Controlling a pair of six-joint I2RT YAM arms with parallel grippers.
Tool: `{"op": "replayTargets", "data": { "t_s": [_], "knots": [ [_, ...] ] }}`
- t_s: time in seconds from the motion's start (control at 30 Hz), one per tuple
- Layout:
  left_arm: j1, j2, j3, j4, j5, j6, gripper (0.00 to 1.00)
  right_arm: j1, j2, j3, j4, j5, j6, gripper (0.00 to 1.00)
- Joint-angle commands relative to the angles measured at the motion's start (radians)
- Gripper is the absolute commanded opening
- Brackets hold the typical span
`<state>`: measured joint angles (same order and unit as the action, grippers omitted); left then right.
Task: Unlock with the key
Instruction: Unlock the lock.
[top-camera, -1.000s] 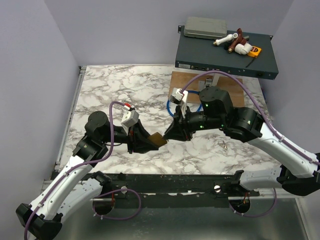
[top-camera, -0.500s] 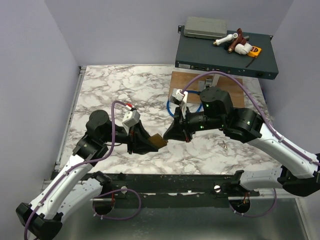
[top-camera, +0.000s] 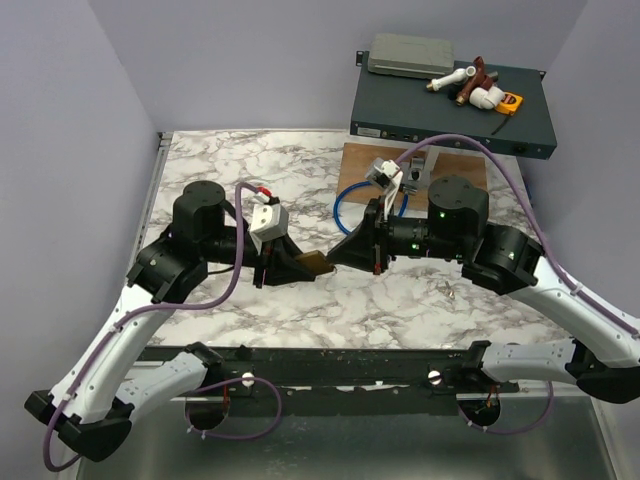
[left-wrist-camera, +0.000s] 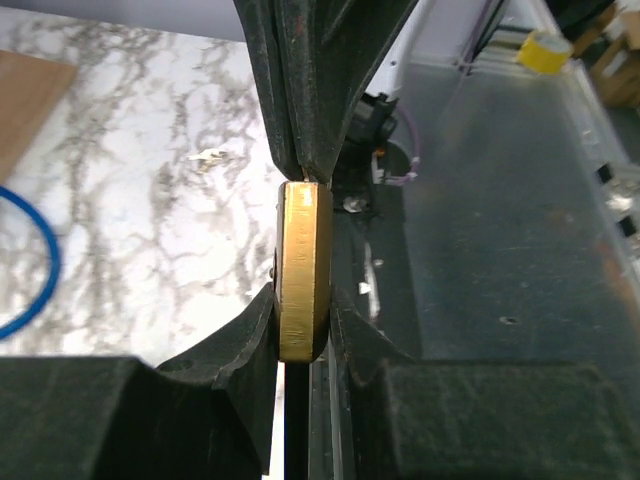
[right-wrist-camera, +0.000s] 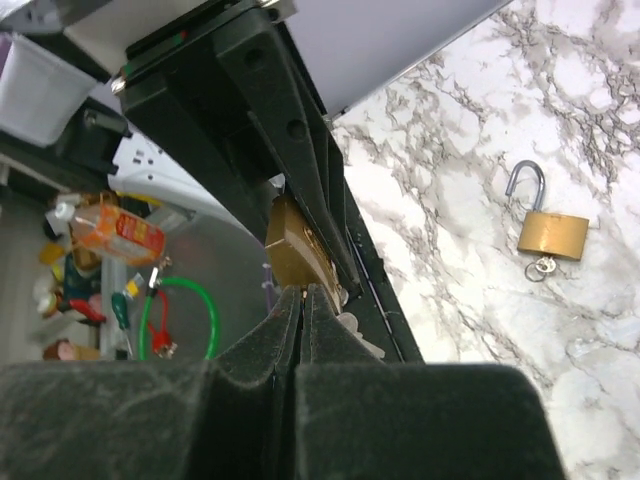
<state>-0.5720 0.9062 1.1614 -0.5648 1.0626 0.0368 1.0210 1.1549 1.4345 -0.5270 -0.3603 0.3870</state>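
Padlock (top-camera: 316, 265) raised; right jaws closed, perhaps on key.

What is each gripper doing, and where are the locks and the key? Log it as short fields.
left gripper: shut on brass padlock, clamped by its flat faces
right gripper: shut, tips meeting the end of the held lock
key: not clearly visible; cannot tell whether the right gripper holds it
second padlock: lying on marble table, shackle open, apart from both grippers
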Motion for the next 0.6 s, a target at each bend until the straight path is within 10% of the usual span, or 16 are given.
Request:
{"op": "replayTargets", "data": {
  "t_s": [0.0, 0.33, 0.57],
  "knots": [
    [-0.042, 0.016, 0.134, 0.091, -0.143, 0.260, 0.00, 0.025, 0.051, -0.069, -0.038, 0.044, 0.187, 0.01],
    [-0.282, -0.044, 0.070, 0.165, -0.526, 0.667, 0.00, 0.025, 0.038, -0.054, -0.090, 0.193, 0.333, 0.01],
    [-0.311, -0.046, 0.088, 0.150, -0.580, 0.638, 0.00, 0.024, 0.024, -0.021, -0.104, 0.210, 0.269, 0.14]
  ]
}}
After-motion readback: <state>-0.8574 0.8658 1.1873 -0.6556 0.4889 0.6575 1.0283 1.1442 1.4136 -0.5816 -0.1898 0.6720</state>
